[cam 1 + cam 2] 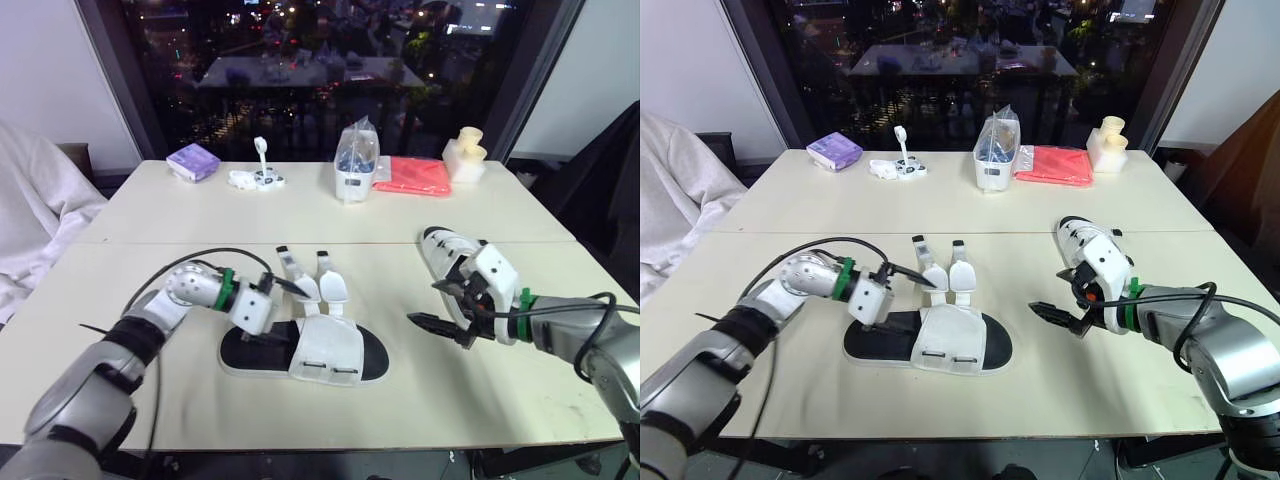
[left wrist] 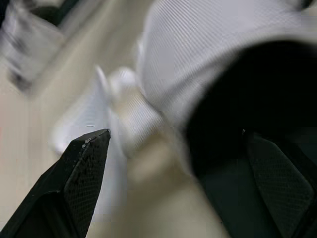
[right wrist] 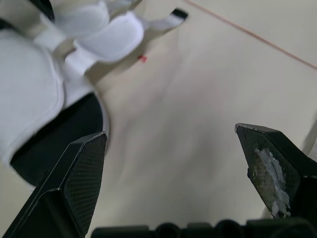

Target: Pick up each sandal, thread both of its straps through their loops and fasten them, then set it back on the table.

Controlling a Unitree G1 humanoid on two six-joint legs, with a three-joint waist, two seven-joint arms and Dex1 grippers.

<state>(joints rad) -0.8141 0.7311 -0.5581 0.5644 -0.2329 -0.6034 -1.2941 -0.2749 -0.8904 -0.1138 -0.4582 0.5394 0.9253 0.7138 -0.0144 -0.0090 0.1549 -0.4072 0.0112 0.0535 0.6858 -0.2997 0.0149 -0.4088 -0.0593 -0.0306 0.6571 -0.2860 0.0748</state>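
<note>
sandal flat on the table, both pincers wide and empty

black-soled sandal with a white mesh upper (image 1: 305,350) lies flat near the front of the pale cream table (image 1: 150,225), its two white straps (image 1: 312,278) splayed open away from the robot, so neither is threaded yet. left gripper (image 1: 288,315) stands wide at the bare end of the sole, one finger over the black insole and the other reaching toward the nearer strap, probably lined up to pin the shoe or catch that strap; whether either finger touches i cannot tell. right gripper (image 1: 424,303) hovers wide apart and empty over bare table beside the sandal's other end, likely placed to take that side. a second white sandal with a black sole (image 1: 440,245) sits just behind it, partly covered by the gripper, so its straps are hidden. the loops on the near sandal are too small to make out
</note>
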